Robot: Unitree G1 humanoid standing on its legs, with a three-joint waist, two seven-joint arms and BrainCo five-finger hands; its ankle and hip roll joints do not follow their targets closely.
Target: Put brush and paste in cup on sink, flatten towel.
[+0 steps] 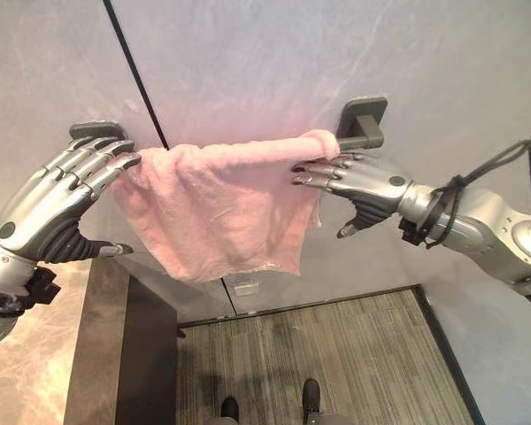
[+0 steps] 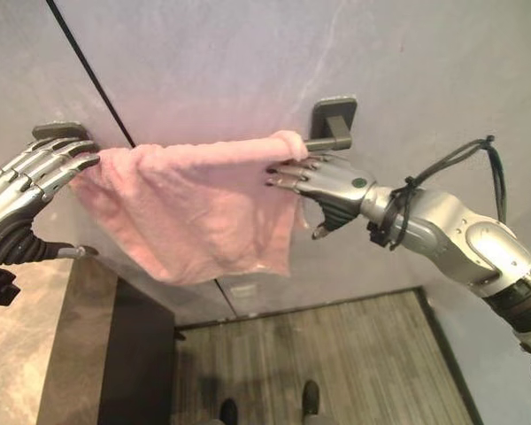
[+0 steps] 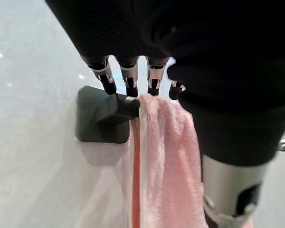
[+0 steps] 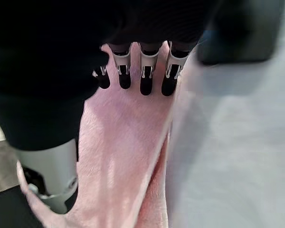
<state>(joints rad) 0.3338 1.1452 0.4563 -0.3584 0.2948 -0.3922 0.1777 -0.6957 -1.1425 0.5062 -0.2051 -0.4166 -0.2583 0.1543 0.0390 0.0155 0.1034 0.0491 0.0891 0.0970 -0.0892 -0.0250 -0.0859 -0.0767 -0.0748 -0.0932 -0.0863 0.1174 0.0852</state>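
Note:
A pink towel (image 1: 212, 208) hangs bunched over a dark bar on the grey wall, between a left bracket (image 1: 96, 130) and a right bracket (image 1: 365, 121). My left hand (image 1: 49, 208) is at the towel's left end, its straight fingers (image 3: 130, 78) resting on the cloth by the bracket (image 3: 102, 116). At the right end my right hand (image 1: 363, 181) lays straight fingers (image 4: 147, 76) on the towel (image 4: 123, 156), with the thumb apart below. Both hands are open. The towel's lower edge slopes and its right part is rolled along the bar.
A dark counter side (image 1: 115, 354) with a marble top (image 1: 26, 372) stands at the lower left. Striped grey floor (image 1: 336, 354) lies below the wall. A black seam (image 1: 137, 75) runs down the wall, and a small plate (image 1: 245, 288) sits under the towel.

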